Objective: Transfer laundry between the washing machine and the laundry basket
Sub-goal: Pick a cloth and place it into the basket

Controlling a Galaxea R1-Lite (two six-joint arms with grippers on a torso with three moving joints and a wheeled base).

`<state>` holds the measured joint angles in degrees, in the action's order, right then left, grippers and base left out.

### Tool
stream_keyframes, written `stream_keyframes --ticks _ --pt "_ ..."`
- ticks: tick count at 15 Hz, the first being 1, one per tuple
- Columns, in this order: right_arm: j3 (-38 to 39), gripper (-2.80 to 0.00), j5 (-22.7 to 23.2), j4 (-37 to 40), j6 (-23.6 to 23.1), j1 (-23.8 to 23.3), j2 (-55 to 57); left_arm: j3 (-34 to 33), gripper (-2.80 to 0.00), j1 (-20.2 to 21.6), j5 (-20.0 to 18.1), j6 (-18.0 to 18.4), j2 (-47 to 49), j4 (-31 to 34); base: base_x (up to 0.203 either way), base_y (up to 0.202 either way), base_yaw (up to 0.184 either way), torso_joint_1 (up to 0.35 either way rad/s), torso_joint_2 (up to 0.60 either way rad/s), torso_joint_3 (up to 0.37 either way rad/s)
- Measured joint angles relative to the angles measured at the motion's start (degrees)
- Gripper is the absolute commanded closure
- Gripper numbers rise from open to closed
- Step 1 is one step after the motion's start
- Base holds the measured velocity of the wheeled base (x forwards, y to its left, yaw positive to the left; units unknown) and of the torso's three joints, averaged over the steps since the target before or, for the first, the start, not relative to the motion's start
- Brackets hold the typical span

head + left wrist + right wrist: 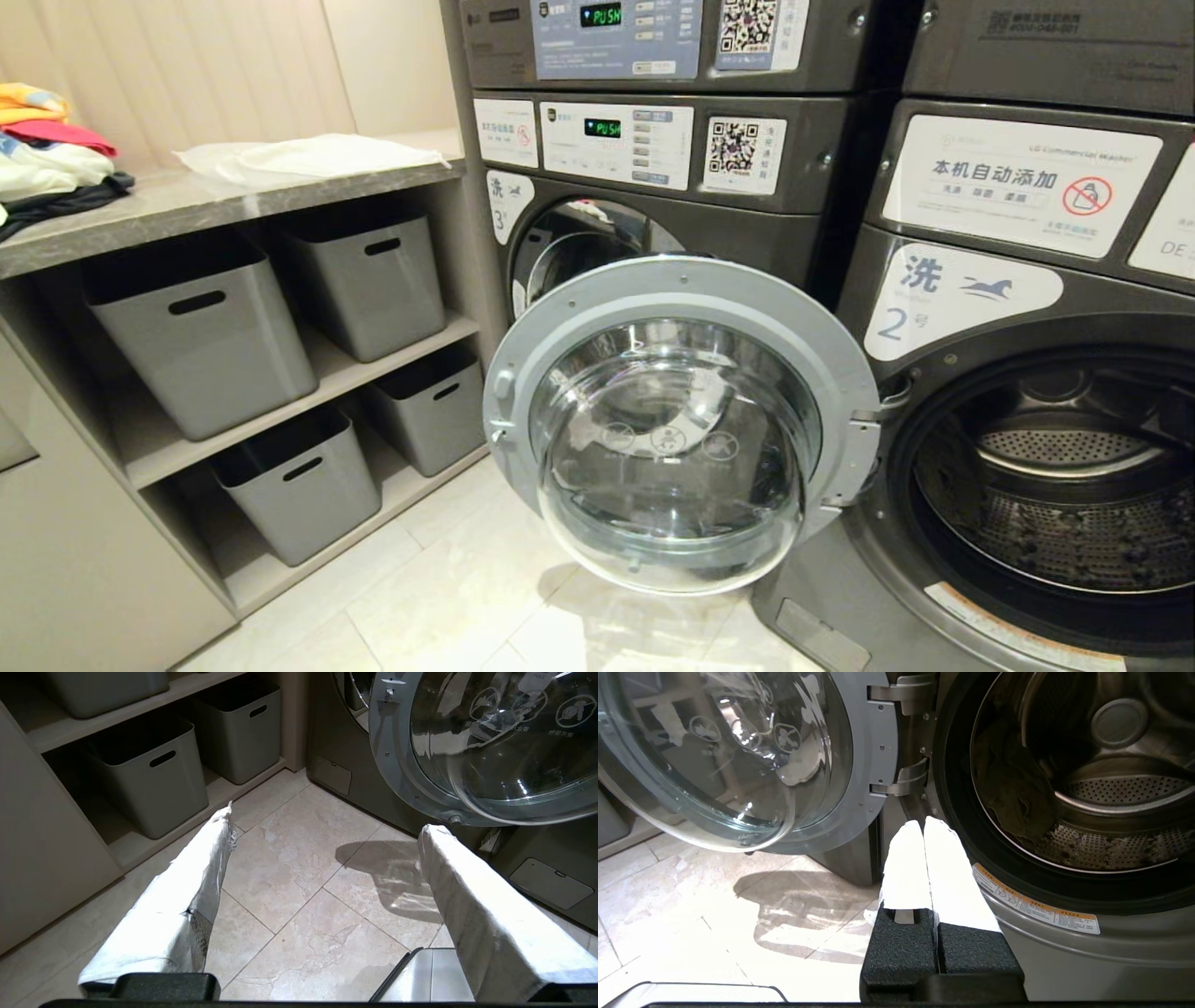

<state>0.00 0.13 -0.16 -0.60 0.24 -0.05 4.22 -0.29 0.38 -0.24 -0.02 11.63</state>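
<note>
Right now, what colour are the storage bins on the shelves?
Grey storage bins, clearest in the head view.

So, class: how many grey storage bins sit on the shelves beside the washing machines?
4: upper-left bin, upper-right bin, lower-left bin, lower-right bin. More may be hidden out of view.

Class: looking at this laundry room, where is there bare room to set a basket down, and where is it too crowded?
Bare: the floor tiles between the shelf unit and the washers, and the countertop stretch between the clothes pile and the white cloth. Crowded: shelves filled by grey bins; the open door juts out.
</note>
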Motion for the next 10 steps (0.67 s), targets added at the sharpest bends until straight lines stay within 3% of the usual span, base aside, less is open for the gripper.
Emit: stream_keyframes --ticks 10 --pt "0.00 0.00 0.02 0.00 0.00 0.00 0.00 0.00 -2.80 0.02 0.00 0.06 0.00 -0.02 0.000 0.000 0.000 0.003 0.00 -0.198"
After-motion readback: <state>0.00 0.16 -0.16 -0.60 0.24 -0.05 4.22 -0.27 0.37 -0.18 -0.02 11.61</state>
